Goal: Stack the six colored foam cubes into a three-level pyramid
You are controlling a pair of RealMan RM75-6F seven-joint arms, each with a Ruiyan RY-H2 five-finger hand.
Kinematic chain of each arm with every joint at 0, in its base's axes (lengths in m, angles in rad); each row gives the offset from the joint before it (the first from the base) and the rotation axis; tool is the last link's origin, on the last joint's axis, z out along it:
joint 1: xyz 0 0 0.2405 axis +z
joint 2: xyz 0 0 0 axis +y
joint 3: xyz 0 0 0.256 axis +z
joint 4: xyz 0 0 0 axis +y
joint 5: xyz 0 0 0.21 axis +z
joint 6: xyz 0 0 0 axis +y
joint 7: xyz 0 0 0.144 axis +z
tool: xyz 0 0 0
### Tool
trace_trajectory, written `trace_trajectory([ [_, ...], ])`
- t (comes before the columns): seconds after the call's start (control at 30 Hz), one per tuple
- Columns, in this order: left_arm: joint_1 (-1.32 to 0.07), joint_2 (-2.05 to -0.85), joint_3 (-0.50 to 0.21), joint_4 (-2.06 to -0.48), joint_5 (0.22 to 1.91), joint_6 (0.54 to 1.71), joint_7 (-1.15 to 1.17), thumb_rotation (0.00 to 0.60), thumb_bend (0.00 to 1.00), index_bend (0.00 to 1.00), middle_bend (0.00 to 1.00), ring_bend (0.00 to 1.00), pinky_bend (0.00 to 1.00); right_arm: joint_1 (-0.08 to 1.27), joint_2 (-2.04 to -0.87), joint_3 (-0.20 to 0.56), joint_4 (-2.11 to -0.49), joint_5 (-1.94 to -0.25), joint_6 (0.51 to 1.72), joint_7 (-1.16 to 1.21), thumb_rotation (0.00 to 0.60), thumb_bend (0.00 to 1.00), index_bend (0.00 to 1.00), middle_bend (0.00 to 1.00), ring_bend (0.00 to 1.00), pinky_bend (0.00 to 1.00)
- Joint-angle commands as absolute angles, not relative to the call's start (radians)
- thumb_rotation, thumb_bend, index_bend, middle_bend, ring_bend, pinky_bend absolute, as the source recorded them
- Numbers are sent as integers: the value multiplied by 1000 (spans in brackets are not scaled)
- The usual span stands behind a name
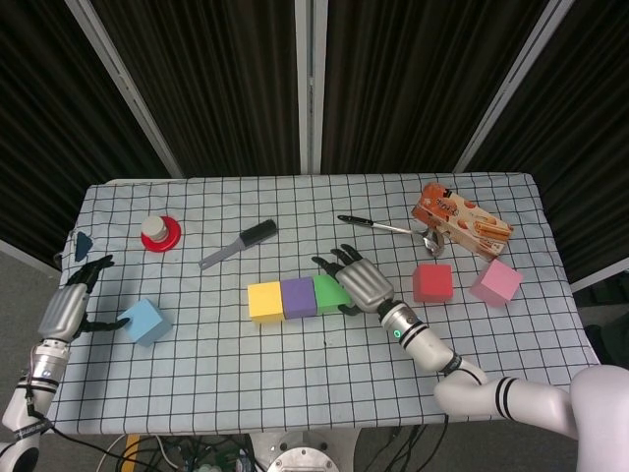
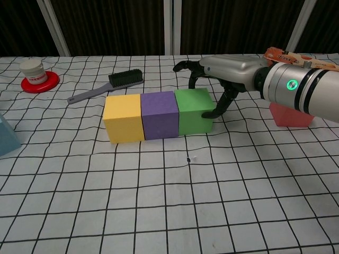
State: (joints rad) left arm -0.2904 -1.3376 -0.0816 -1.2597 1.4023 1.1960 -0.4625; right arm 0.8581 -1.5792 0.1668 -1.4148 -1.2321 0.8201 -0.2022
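Note:
A yellow cube (image 1: 264, 301), a purple cube (image 1: 298, 297) and a green cube (image 1: 328, 293) stand side by side in one row at mid-table, also seen as yellow (image 2: 123, 118), purple (image 2: 159, 115) and green (image 2: 193, 111). My right hand (image 1: 359, 280) arches over the green cube's right end, fingers spread; its thumb touches the cube's front face and its fingers reach behind it. The red cube (image 1: 432, 282) and pink cube (image 1: 495, 283) sit to the right. The blue cube (image 1: 144, 321) lies far left, with my left hand (image 1: 69, 305) open just beside it.
A grey brush (image 1: 241, 243) and a white jar on a red lid (image 1: 159, 232) lie at the back left. A spoon (image 1: 378, 226) and an orange snack box (image 1: 462, 223) lie at the back right, behind the red cube.

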Motion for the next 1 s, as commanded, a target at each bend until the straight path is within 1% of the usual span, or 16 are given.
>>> trace_trajectory([
  [0.03,-290,-1337,-81,-1260,1402,1196,-463,600,19,61,120,58,119,859,-1579,166,-1415,-1232,819,-200,600,299,0,499,67,0],
  [0.53,-288,-1339,-78,-1256,1402,1190,-467,600,18,61,120,58,120,863,-1593,160,-1406,-1227,821,-209,600,299,0,498,67,0],
  [0.7,-289,-1341,-77,-1253,1403,1188,-470,600,19,61,119,58,120,864,-1599,161,-1402,-1219,820,-214,600,297,0,482,67,0],
  [0.77,-290,-1341,-76,-1252,1403,1185,-471,600,19,61,120,58,120,865,-1601,161,-1401,-1217,819,-216,600,282,0,464,67,0],
  [0.8,-290,-1341,-76,-1251,1402,1184,-471,600,19,61,120,58,120,865,-1601,161,-1401,-1216,819,-216,600,255,0,439,66,0],
  [0.9,-289,-1342,-75,-1249,1401,1184,-473,600,19,61,120,58,120,865,-1600,163,-1402,-1214,819,-214,600,180,0,352,56,0],
  [1.0,-289,-1342,-75,-1248,1402,1184,-475,600,18,61,120,58,120,867,-1596,163,-1407,-1217,813,-204,600,123,0,248,15,0],
])
